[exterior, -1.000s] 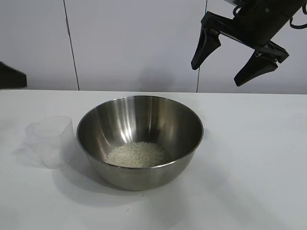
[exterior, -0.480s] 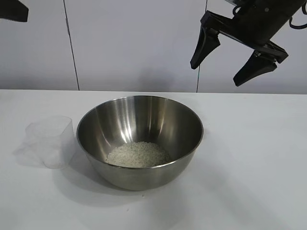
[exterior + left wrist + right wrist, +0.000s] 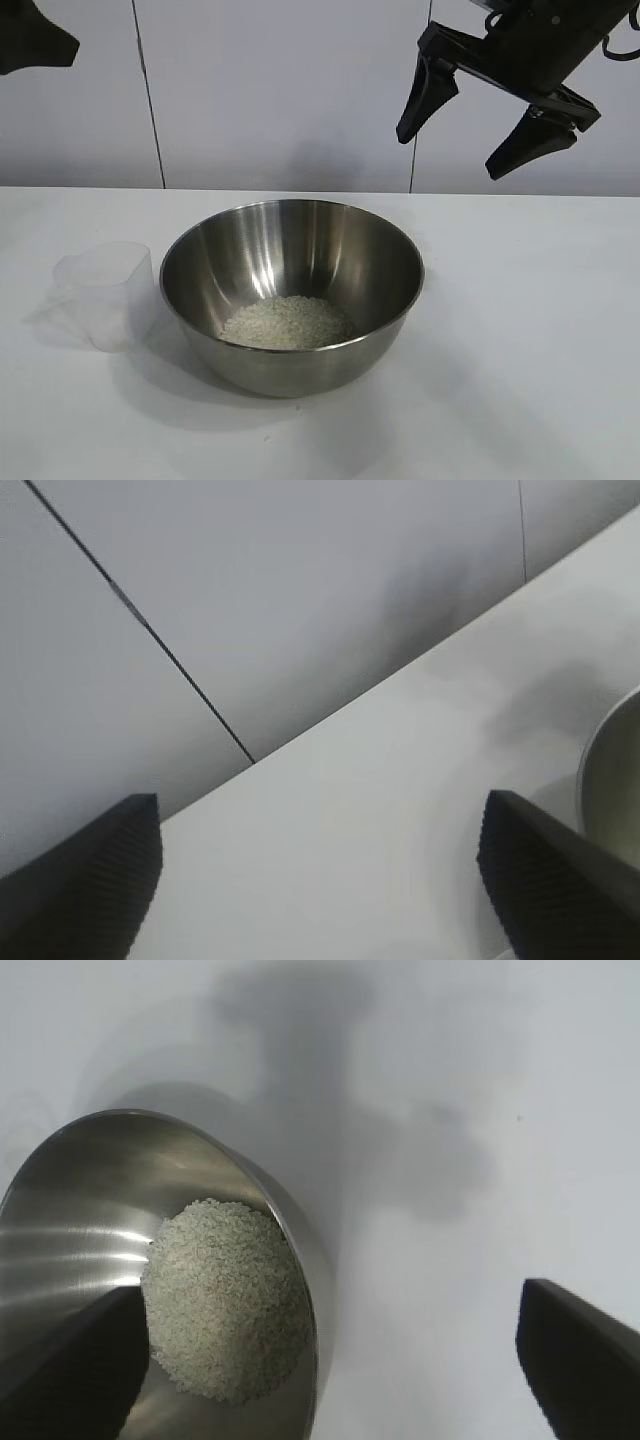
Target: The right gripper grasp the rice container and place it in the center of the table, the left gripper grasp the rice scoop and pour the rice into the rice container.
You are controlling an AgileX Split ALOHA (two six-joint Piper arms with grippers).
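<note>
The rice container (image 3: pixel 291 372), a shiny steel bowl, stands mid-table with a pale heap of rice (image 3: pixel 288 322) in its bottom. The rice scoop (image 3: pixel 103 295), a clear plastic cup, stands upright just left of the bowl and looks empty. My right gripper (image 3: pixel 451 153) hangs open high above the bowl's right rear, holding nothing. Its wrist view looks down on the bowl (image 3: pixel 80 1210) and rice (image 3: pixel 225 1300) between the spread gripper (image 3: pixel 332 1295). Only a black tip of my left gripper (image 3: pixel 30 40) shows at the top left corner. In its wrist view that gripper (image 3: pixel 318 810) is open and empty over the table (image 3: pixel 400 780).
A white panelled wall (image 3: pixel 280 90) with dark seams runs behind the white table (image 3: pixel 520 330). An edge of the bowl (image 3: pixel 610 770) shows in the left wrist view.
My left gripper has risen from mid-height at the left edge to the top left corner. The right gripper, bowl and scoop have not moved.
</note>
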